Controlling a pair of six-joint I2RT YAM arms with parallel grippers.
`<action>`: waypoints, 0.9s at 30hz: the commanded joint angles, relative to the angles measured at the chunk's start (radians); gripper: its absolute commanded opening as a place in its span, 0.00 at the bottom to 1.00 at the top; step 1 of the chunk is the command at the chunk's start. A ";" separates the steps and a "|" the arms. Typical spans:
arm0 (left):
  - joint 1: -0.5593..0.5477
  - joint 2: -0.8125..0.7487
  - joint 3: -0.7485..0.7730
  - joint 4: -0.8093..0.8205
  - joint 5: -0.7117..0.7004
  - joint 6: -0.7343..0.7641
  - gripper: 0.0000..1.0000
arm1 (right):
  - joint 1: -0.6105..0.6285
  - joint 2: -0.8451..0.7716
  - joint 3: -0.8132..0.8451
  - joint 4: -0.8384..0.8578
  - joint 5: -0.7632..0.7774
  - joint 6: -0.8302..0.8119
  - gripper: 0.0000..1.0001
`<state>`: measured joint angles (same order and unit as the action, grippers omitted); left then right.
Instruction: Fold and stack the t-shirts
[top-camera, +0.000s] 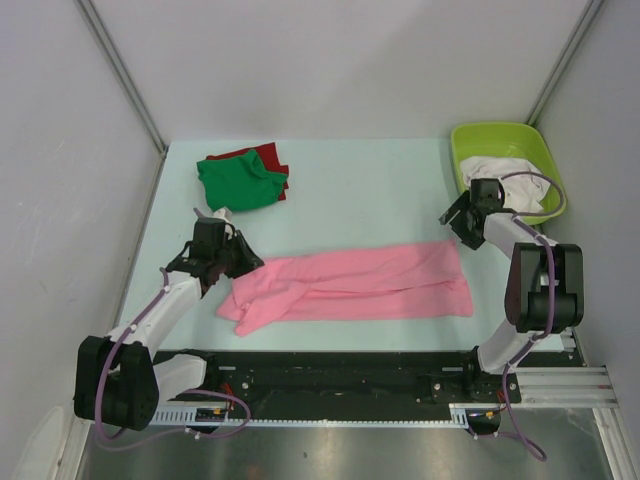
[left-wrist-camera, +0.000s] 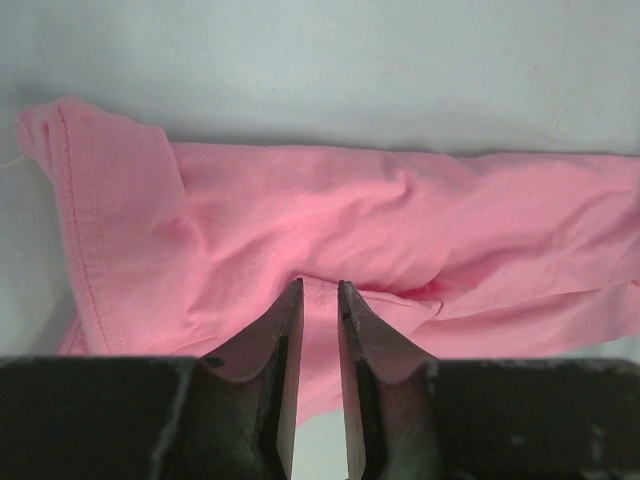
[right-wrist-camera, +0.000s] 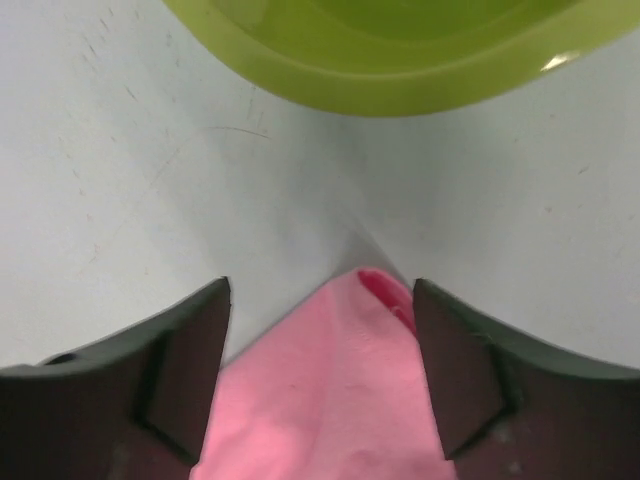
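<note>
Hanging over the left end of the pink t-shirt (top-camera: 370, 282), the left gripper (left-wrist-camera: 320, 289) had its jaws narrowly parted. The shirt lay flat across the table (top-camera: 340, 205), and the right gripper (right-wrist-camera: 321, 288) stood spread wide astride its right corner, near the green tub (top-camera: 478, 134).
</note>
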<state>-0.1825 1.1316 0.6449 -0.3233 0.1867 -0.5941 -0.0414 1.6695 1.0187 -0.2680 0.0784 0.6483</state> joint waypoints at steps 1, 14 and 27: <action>0.008 -0.016 -0.008 0.015 0.008 0.019 0.25 | 0.000 0.026 0.032 -0.016 0.001 -0.012 0.99; 0.008 -0.023 -0.022 0.015 0.031 0.007 0.31 | 0.211 -0.349 0.029 -0.197 -0.048 -0.096 1.00; 0.089 -0.280 -0.105 -0.054 -0.110 -0.219 0.45 | 0.741 -0.182 0.090 -0.094 -0.127 -0.315 1.00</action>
<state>-0.1566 0.9581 0.5316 -0.3691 0.1654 -0.7197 0.6380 1.4082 1.0477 -0.3847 -0.0269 0.4267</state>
